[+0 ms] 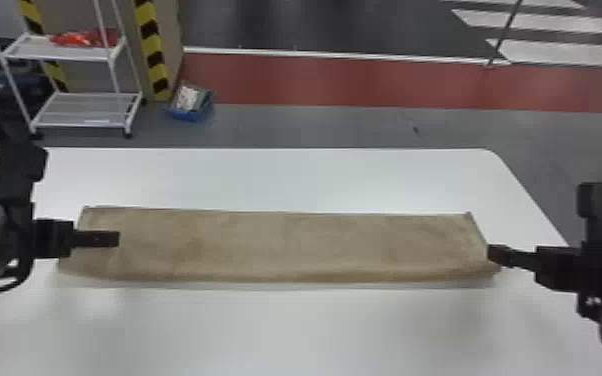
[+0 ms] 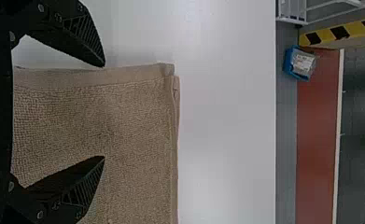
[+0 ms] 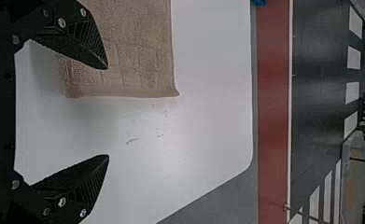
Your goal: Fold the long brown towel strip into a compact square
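1. One white cart (image 1: 77, 107), two shelves, parked behind the table (image 1: 285, 172). We see red stuff (image 1: 81, 38) on the upper shelf, but can't tell how many pieces.
2. One left gripper (image 1: 116, 239), over the towel's left end. In the left wrist view, both its fingers (image 2: 80, 39) are spread wide and released, with the towel under the gap.
3. Two black-and-yellow bands (image 1: 151, 50) back by the cart, and one blue bin (image 1: 190, 116) on the floor just right of them, with pale stuff in it.
4. One towel (image 1: 285, 242), the star of our show: a long brown strip lying pretty flat across our one white table, its long sides running left to right.
5. One right gripper (image 1: 491, 253), at the towel's right end. Both its fingers (image 3: 80, 39) are wide apart too, holding zip. In the right wrist view we've got one finger over the towel and one over bare table.
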### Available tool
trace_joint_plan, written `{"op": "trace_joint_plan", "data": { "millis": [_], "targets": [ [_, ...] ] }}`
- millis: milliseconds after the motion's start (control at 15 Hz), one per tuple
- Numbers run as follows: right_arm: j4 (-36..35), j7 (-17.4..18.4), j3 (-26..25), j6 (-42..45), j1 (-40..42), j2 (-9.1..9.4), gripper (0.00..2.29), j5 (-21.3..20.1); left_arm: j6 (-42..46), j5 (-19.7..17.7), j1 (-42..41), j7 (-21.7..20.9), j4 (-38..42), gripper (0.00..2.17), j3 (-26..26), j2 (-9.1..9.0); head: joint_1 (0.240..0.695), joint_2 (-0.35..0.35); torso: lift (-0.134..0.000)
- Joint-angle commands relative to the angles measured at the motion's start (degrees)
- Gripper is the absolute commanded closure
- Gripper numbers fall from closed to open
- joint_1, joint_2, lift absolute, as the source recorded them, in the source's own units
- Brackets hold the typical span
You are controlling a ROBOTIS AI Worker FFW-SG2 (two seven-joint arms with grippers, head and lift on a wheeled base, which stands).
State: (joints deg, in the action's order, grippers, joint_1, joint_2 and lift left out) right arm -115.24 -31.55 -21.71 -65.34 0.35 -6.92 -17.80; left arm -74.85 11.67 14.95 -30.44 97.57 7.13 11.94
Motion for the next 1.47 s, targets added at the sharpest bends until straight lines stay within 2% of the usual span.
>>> {"op": "trace_joint_plan", "data": {
  "millis": [0,267,400,533,733,800,867,933,1067,1267,1400],
  "targets": [
    [0.3,0.0,0.0,0.2,-0.2,-0.02,0.23,0.1,0.0,0.0,0.5,0.2,-1.2,0.21,0.2,0.27,0.695,-0.100,-0.128],
    [1.0,0.0,0.0,0.3,-0.3,-0.02,0.23,0.0,0.2,0.2,0.8,0.0,-2.3,0.21,0.6,0.80,0.695,-0.087,-0.128],
    [1.0,0.0,0.0,0.3,-0.3,-0.02,0.23,0.0,0.0,0.1,0.8,-1.6,-2.5,0.50,0.7,0.98,0.695,-0.084,-0.128],
    [1.0,0.0,0.1,0.3,-0.4,-0.02,0.23,0.0,-0.2,-0.1,0.8,-4.0,-2.6,0.87,1.4,1.06,0.695,-0.089,-0.128],
    [1.0,0.0,0.0,0.3,-0.4,-0.02,0.23,0.0,-1.1,-0.2,0.8,-4.2,-2.6,1.78,1.7,1.15,0.695,-0.092,-0.128],
    [0.9,0.0,0.0,0.3,-0.3,-0.02,0.23,0.0,-1.2,0.2,0.8,-5.3,-2.6,1.80,1.7,1.33,0.695,-0.092,-0.128],
    [0.9,0.0,0.0,0.3,-0.2,-0.02,0.23,0.0,-1.4,0.4,0.8,-6.2,-2.5,1.90,1.7,1.50,0.695,-0.091,-0.128],
    [0.9,0.0,0.0,0.3,-0.2,0.07,0.23,0.0,-1.6,0.4,0.8,-6.2,-2.2,2.13,1.7,1.50,0.695,-0.092,-0.128],
    [0.9,0.0,-0.1,0.3,-0.2,0.16,0.23,0.0,-1.6,0.5,0.6,-7.5,-1.7,2.13,3.1,2.03,0.695,-0.093,-0.128],
    [0.9,0.0,-0.2,0.5,-0.2,0.16,0.23,0.1,-3.2,-0.2,0.7,-10.3,0.1,2.14,6.2,4.67,0.695,-0.085,-0.128],
    [0.9,0.0,-0.2,0.5,-0.3,0.16,0.23,0.1,-3.3,-0.6,0.9,-11.0,0.4,2.14,8.3,7.13,0.695,-0.068,-0.128]
  ]
}}
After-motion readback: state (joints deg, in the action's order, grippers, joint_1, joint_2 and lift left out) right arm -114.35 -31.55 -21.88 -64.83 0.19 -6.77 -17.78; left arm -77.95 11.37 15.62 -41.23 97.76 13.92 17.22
